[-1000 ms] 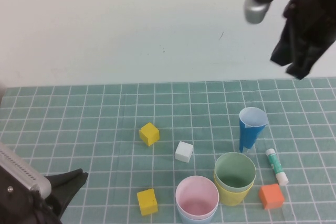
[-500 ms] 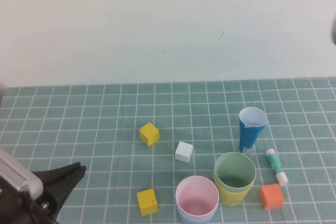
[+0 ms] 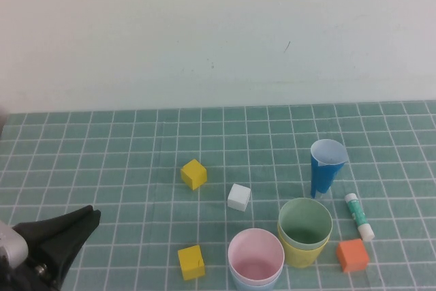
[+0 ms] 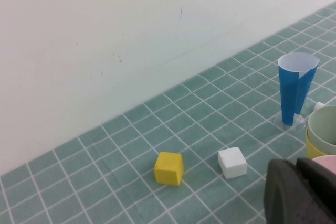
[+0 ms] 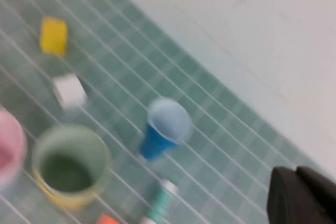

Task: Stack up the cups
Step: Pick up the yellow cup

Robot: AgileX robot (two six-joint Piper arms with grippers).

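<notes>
The pink cup [image 3: 255,255] sits nested in the light blue cup [image 3: 237,281] at the front middle. The sage green cup [image 3: 304,221] sits nested in the yellow cup [image 3: 300,255] just to its right. My left gripper [image 3: 83,219] is shut and empty at the front left, far from the cups. In the left wrist view the pink cup's rim [image 4: 328,163] shows beside the left gripper, with the green cup [image 4: 321,127] just beyond it. My right gripper [image 5: 296,174] is shut, empty, high above the table and out of the high view. The green cup [image 5: 71,163] shows below it.
A narrow dark-blue cup [image 3: 326,167] stands behind the green cup. A glue stick [image 3: 359,216] and an orange cube [image 3: 352,255] lie at the right. A white cube [image 3: 238,197] and two yellow cubes [image 3: 193,174] [image 3: 191,262] lie on the green grid mat.
The right arm has left the high view at the upper right. The left gripper has risen a little at the front left. The cups have not moved.
</notes>
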